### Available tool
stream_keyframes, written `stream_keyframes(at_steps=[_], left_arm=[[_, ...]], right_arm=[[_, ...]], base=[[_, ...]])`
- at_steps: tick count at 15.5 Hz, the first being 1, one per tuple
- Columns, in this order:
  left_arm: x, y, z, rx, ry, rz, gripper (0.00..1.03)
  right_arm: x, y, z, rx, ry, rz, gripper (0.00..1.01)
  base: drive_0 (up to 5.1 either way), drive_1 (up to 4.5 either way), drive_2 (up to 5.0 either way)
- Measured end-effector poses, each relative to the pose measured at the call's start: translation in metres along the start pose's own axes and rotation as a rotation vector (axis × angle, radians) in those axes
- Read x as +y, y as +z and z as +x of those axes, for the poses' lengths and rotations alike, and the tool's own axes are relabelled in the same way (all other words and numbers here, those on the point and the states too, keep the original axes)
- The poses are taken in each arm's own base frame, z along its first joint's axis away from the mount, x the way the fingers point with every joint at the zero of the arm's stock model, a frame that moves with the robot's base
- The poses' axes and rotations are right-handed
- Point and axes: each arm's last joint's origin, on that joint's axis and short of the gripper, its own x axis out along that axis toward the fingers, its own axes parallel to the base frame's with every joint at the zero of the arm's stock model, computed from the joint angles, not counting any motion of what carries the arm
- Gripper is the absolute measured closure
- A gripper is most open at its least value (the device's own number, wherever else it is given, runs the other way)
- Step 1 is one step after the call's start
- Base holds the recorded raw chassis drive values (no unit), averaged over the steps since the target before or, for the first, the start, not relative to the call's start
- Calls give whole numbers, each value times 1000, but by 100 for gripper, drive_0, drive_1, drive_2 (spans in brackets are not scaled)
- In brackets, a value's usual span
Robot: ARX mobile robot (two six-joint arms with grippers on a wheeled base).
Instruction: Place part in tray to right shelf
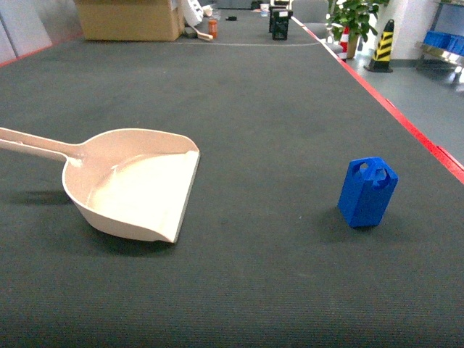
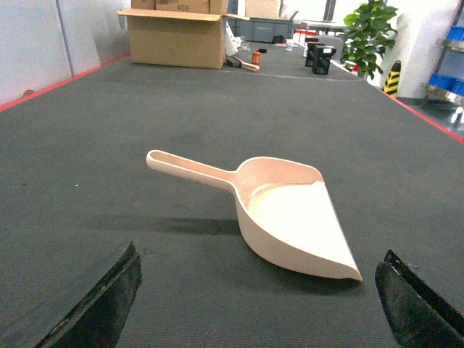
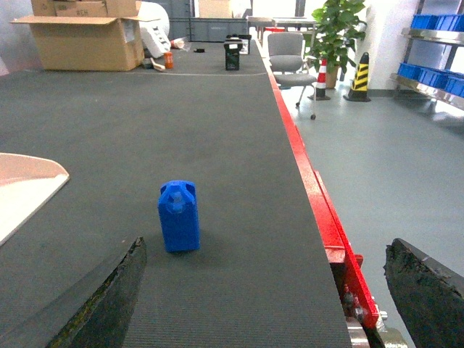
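The beige tray lies on the dark belt at the left, handle pointing left, open lip facing right. The blue part stands upright on the belt at the right, well apart from the tray. In the left wrist view the tray lies just ahead of my left gripper, which is open with only belt between its fingers. In the right wrist view the part stands ahead and left of my right gripper, also open and holding nothing. Neither gripper shows in the head view. The right shelf with blue crates stands far right.
A red edge rail bounds the belt on the right, with grey floor beyond. A cardboard box, black crates, a plant and a striped bollard stand far back. An office chair stands off the belt.
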Motion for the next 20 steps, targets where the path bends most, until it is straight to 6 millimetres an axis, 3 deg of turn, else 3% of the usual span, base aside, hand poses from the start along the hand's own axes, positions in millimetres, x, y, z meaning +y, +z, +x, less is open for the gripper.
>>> stream_keyframes(at_steps=[20], left_arm=[[0,0,0,0,0,0,5]], right_arm=[[0,0,0,0,0,0,3]], base=[[0,0,0]])
